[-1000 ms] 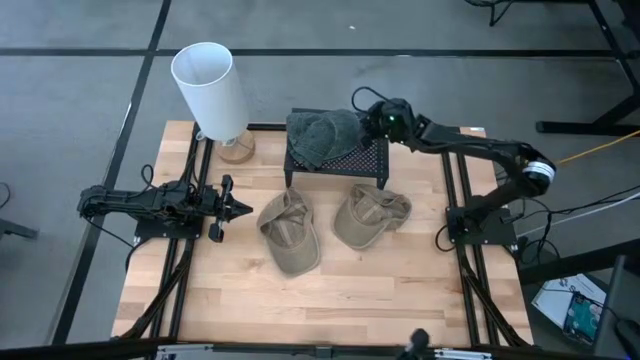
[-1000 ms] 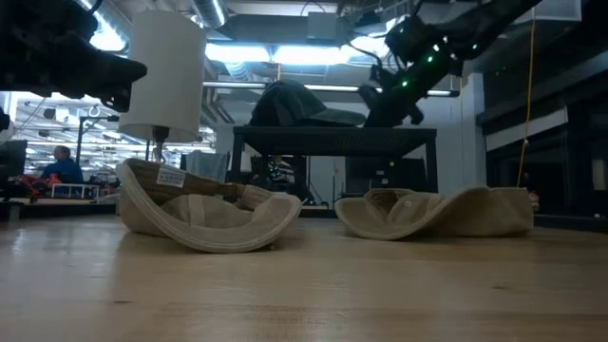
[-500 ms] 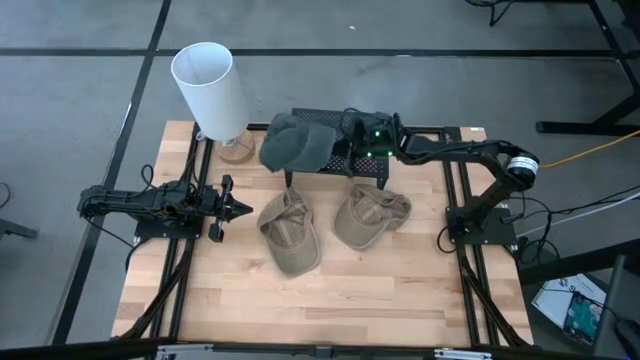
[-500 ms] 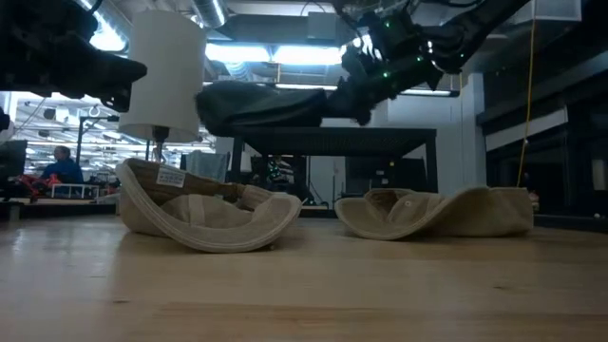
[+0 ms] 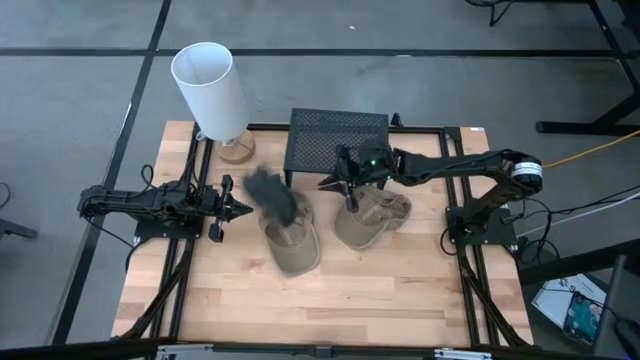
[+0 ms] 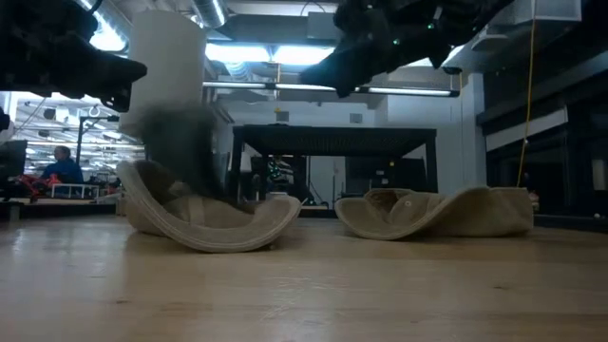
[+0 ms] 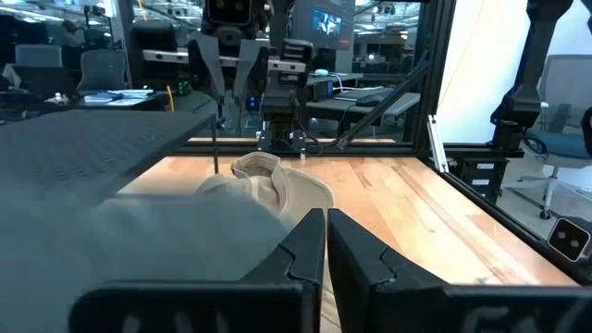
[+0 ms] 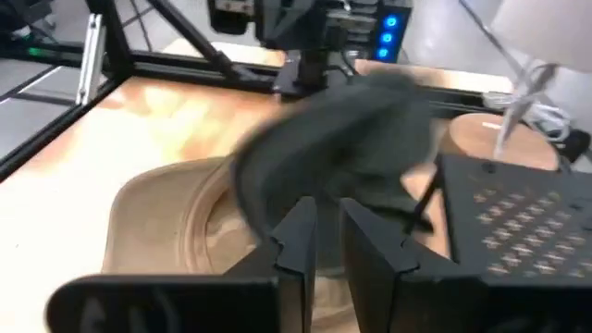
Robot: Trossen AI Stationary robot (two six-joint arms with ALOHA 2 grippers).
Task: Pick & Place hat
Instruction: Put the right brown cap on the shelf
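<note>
The dark grey hat (image 5: 272,195) is a blur of motion just above the left tan hat (image 5: 290,238), between my two grippers; in the low view the dark grey hat (image 6: 180,142) smears down into that tan hat's (image 6: 204,217) upturned bowl. My right gripper (image 5: 325,182) hovers at the near edge of the black mesh stand (image 5: 338,135), pointing toward the table's left, open by a narrow gap (image 8: 328,222), with the grey hat (image 8: 342,139) just beyond its fingertips. My left gripper (image 5: 245,208) waits shut at the table's left. A second tan hat (image 5: 370,215) lies crown-down under my right arm.
A white-shaded lamp (image 5: 212,90) on a wooden base stands at the far left corner. The stand's mesh top is bare. The nearest quarter of the wooden table (image 5: 330,300) holds nothing. Black frame rails run along both sides.
My right gripper swept from the stand's far right, across its top, toward the table's near left. It dragged the grey hat off the stand's left edge. The hat is now clear of the gripper and dropping onto the left tan hat.
</note>
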